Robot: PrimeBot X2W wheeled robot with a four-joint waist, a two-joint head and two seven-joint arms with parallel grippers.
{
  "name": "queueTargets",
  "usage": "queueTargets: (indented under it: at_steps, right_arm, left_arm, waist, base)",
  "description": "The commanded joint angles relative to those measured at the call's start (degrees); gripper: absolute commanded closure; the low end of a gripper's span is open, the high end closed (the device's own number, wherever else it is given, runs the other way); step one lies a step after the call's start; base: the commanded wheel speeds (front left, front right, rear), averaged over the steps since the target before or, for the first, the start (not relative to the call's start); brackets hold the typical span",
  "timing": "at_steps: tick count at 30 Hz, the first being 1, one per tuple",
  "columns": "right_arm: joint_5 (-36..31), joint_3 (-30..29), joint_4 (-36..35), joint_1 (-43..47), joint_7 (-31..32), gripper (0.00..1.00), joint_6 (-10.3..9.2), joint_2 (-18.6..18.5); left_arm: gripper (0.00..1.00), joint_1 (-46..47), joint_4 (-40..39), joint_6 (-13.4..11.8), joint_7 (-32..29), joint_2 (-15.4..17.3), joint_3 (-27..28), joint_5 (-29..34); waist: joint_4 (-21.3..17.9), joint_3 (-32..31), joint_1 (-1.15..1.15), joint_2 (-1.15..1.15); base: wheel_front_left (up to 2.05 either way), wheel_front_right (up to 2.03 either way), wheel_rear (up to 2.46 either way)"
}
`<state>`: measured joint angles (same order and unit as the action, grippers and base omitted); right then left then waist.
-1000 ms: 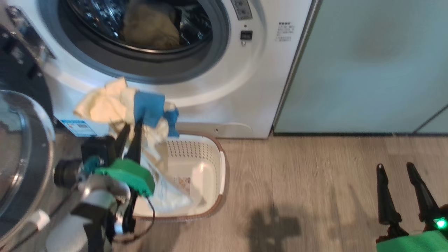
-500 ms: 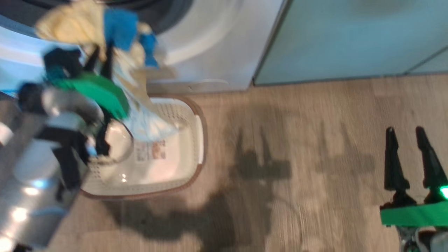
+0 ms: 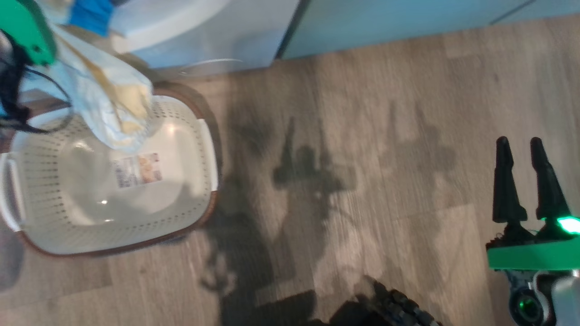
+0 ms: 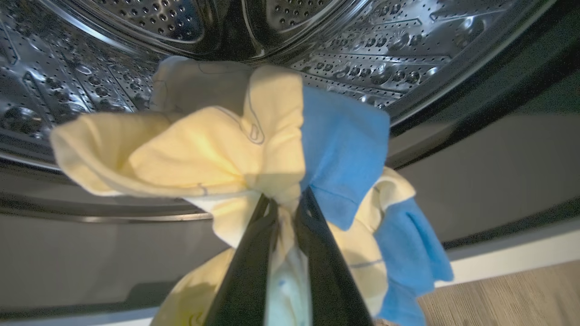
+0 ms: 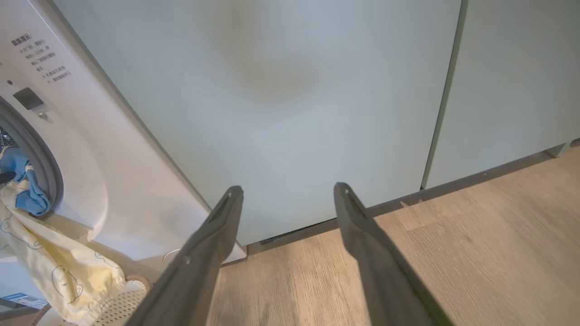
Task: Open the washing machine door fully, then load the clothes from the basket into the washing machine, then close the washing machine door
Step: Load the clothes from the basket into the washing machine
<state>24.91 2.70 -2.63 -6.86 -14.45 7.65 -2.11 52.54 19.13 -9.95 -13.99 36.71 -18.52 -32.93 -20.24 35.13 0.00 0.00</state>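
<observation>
The left pincer (image 4: 286, 200), its dark fingers (image 4: 249, 271) nearly closed, grips a bunch of pale yellow clothes (image 4: 213, 154) with bright blue cloth pieces at the mouth of the big white washing machine (image 5: 113, 181). Its perforated steel drum (image 4: 362, 40) lies straight ahead along the fingers, just beyond the bundle. Part of the bundle hangs down over the far rim of the cream perforated plastic basket (image 3: 199, 149), so the load's long axis runs from drum mouth down to basket. The right pincer (image 3: 519, 142) stands wide open and empty, well to the right above the wooden floor (image 3: 362, 136), leaving the left arm nearer.
</observation>
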Motion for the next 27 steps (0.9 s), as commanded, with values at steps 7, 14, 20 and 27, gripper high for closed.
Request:
queueTargets:
  at_steps: [7,14,20,27]
  right_arm:
    - [3.4,3.9,-0.9,-1.8,-0.5,0.0,-0.16,-0.8]
    - [5.1,5.7,-0.2,-2.3,-0.5,0.0,-0.16,-0.8]
    - [5.8,7.2,0.1,-3.0,-0.5,0.0,-0.16,-0.8]
    - [6.6,8.2,0.3,-3.8,-0.5,0.0,-0.16,-0.8]
  left_arm:
    - [1.0,8.1,-0.9,1.7,-8.6,8.8,4.2,-1.9]
    - [1.0,14.0,0.0,2.5,-9.8,12.4,4.8,-0.5]
    - [1.0,19.9,1.7,2.2,-6.6,13.7,5.0,2.2]
    - [1.0,27.7,4.0,1.9,1.2,13.6,4.2,6.9]
  waist:
    - [-5.1,4.6,0.0,0.0]
    - [-7.6,6.5,0.0,0.0]
    - [-9.3,8.3,0.0,0.0]
    - [-10.8,10.2,0.0,0.0]
  base:
    - [0.0,0.0,0.0]
    - [0.0,0.0,0.0]
    - [0.0,0.0,0.0]
    - [0.0,0.0,0.0]
